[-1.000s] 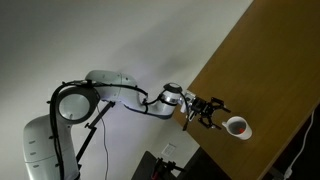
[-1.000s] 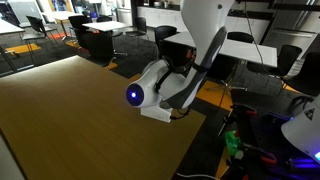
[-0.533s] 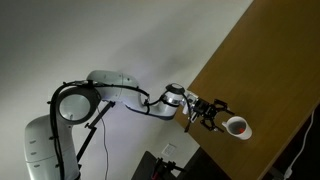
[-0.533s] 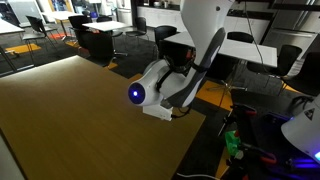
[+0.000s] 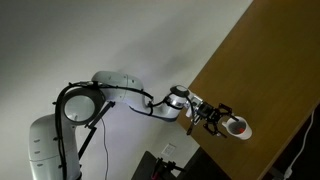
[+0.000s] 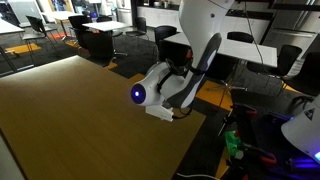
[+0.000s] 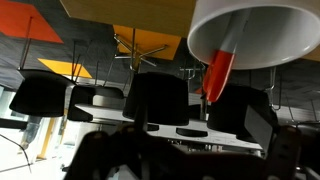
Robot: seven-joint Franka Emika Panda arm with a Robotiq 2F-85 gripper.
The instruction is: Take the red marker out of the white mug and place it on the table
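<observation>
White arm point(image 5: 122, 86) outstretched in a long low reach, end effector point(image 5: 222, 118) with jaws wide apart.

Colours now: the tabletop point(image 5: 255, 70) shows a warm wood brown in both exterior views. The white mug point(image 5: 238, 127) stands out bright against it, with a spot of red at its mouth. In the wrist view that red is the red marker point(image 7: 217, 75), vivid against the mug's plain white. The end effector point(image 5: 221, 119) is black and the arm point(image 5: 120, 88) glossy white. In an exterior view a blue light point(image 6: 137, 95) glows on that white casing. Wrist view again: black chairs point(image 7: 160, 98) and an orange panel point(image 7: 150, 38) set among dark grey.
</observation>
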